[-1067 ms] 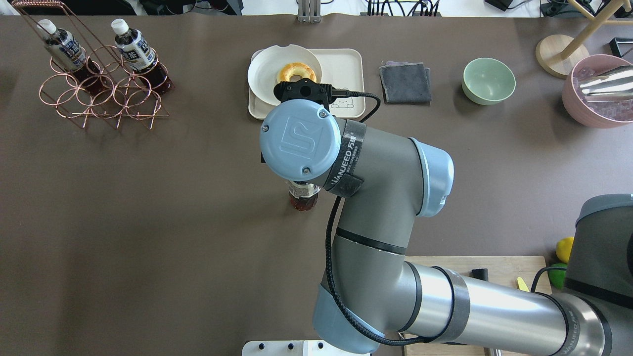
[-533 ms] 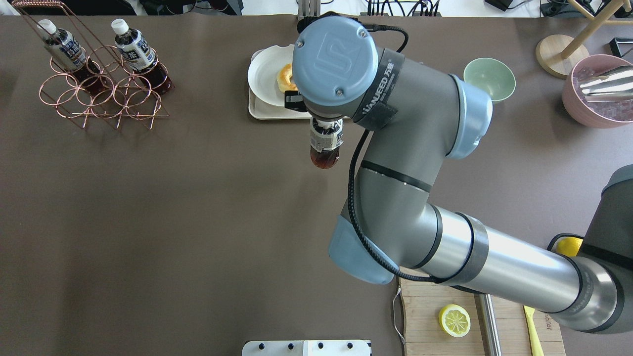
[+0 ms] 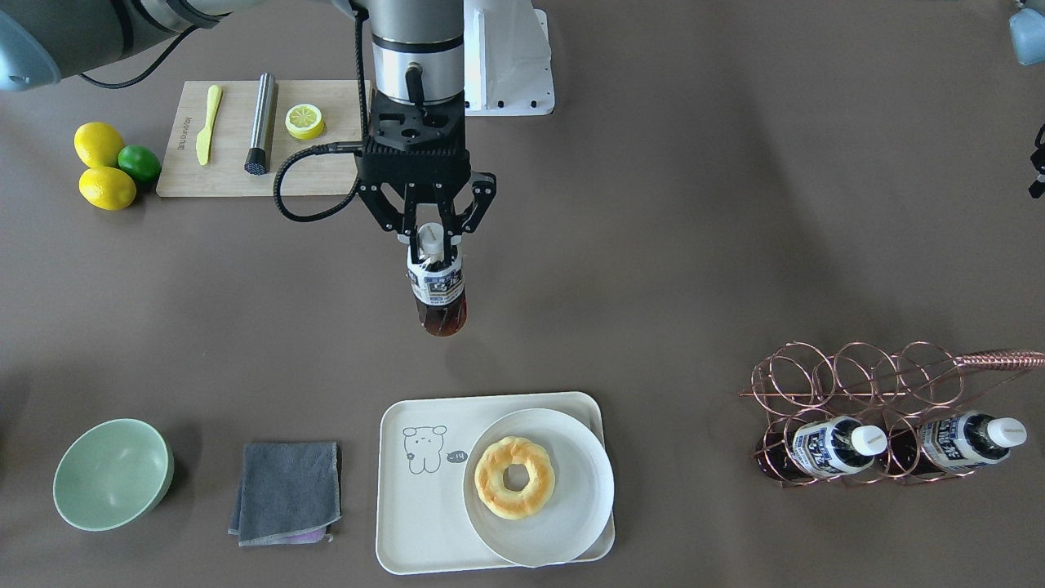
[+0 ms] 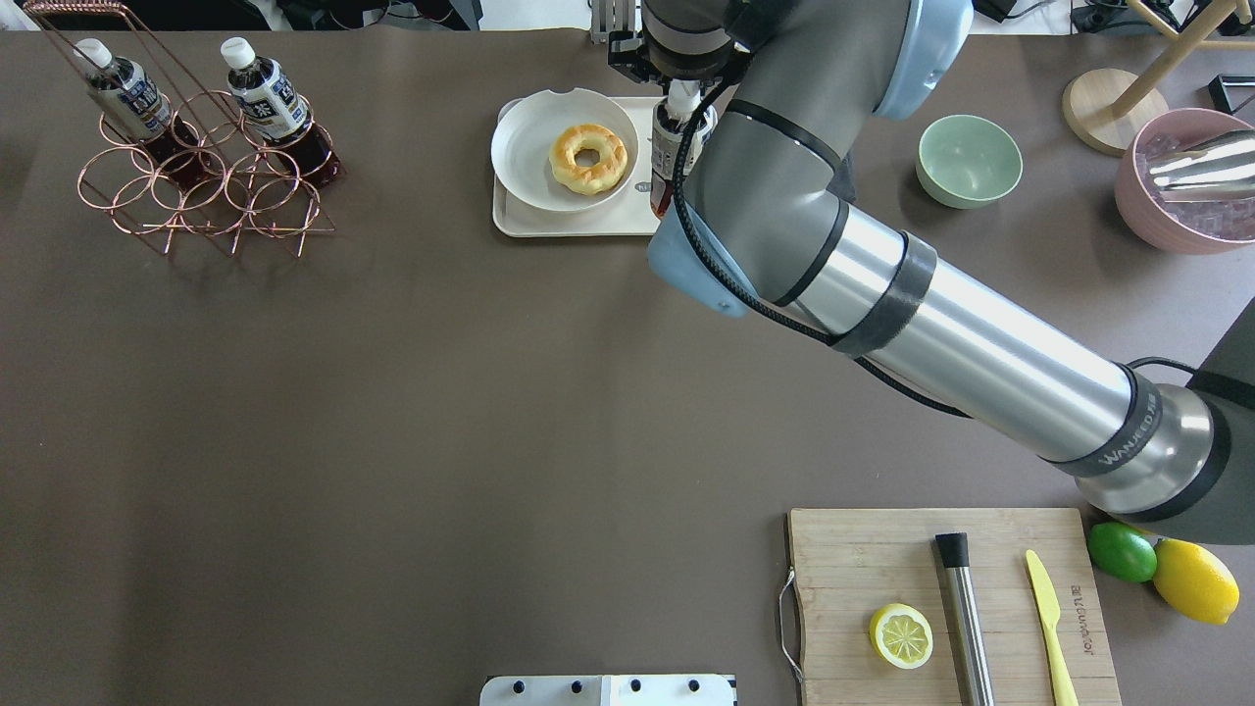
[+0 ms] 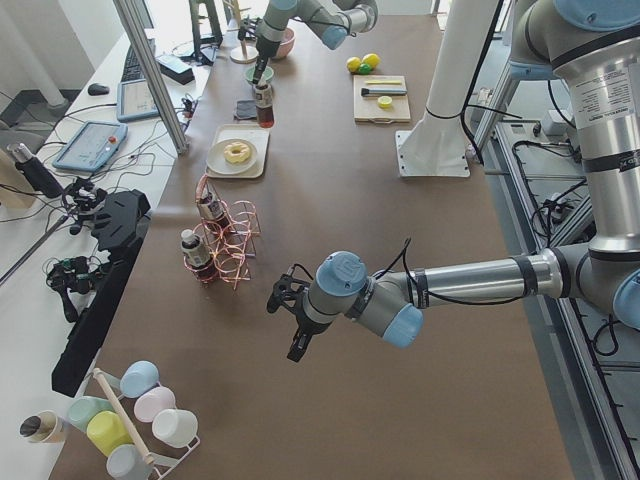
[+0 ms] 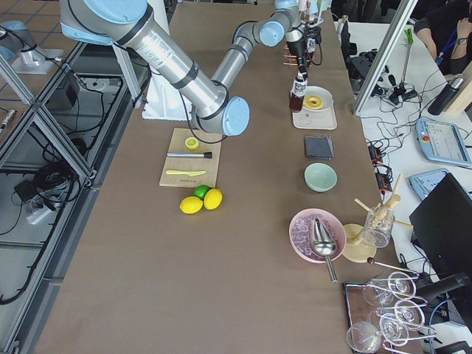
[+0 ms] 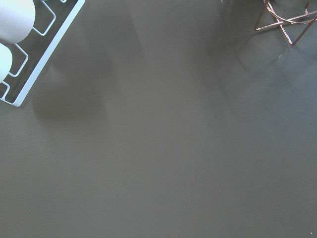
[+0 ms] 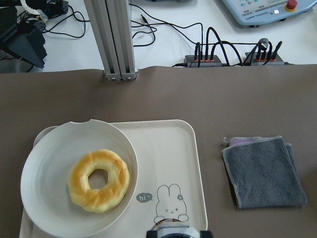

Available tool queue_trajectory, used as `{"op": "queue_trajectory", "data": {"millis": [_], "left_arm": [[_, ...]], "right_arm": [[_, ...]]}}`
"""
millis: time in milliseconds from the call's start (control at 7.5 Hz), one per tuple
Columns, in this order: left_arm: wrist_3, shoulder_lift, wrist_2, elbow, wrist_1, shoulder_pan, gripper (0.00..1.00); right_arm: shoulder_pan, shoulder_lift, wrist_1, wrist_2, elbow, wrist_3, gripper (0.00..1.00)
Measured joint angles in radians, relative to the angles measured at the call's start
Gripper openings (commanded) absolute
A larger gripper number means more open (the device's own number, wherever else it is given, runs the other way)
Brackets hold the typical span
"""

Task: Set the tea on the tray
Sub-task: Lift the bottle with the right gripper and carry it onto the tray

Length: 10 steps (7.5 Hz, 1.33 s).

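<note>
As tea (image 3: 437, 284) hangs upright, cap clamped between right jaws | left jaws — cannot tell

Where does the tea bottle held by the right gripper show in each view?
Front-facing: the tea centre-left, above the tray.
Overhead: the tea top centre, right of the doughnut.
Exterior left: the tea near the top, left of centre.
Exterior right: the tea near the top, right of centre.
Left wrist: not in it.
Right wrist: the tea's top at the bottom edge.
Landmark: the doughnut, in all but the left wrist view.
</note>
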Motion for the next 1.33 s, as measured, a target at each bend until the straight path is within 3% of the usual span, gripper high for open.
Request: {"op": "queue_trajectory", "data": {"millis": [400, 1333], "left_arm": [[-0.002, -0.001, 0.001, -0.012, 0.001, -0.004, 1.00], [0.001, -0.001, 0.004, -0.021, 0.001, -0.004, 1.00]], "right_arm": [[0.068, 0.066, 0.193, 0.045, -0.284, -0.046, 0.00], [0.069, 0.060, 0.253, 0.092, -0.331, -0.043, 0.00]]}}
